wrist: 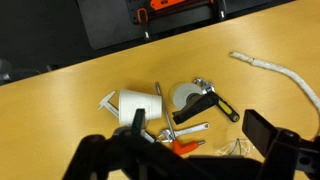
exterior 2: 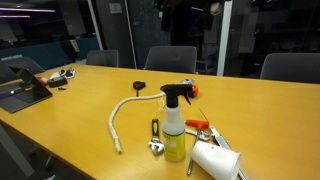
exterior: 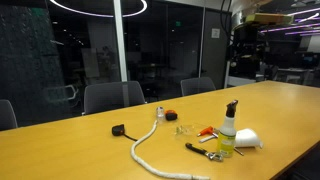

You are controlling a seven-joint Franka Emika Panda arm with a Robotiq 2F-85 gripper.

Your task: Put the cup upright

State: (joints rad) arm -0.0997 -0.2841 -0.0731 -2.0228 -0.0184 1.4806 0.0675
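Note:
The cup [exterior: 187, 130] is small and transparent and sits on the wooden table between the rope and the spray bottle. It seems to lie on its side. In the wrist view it is a faint clear shape [wrist: 235, 147] close to my right finger. My gripper [wrist: 200, 140] is open and empty, high above the table, with its fingers either side of the tools below. The arm [exterior: 245, 42] hangs well above the table's far right. I cannot make out the cup in the exterior view from the other side.
A spray bottle with a yellow label [exterior: 228, 130] [exterior 2: 175, 125] [wrist: 190, 98] stands beside a white opaque cup on its side [exterior: 247, 140] [exterior 2: 215, 160] [wrist: 135, 105]. A wrench [exterior 2: 155, 135], an orange-handled tool [wrist: 180, 145] and a white rope [exterior: 178, 176] [exterior 2: 115, 138] lie nearby. Chairs line the far edge.

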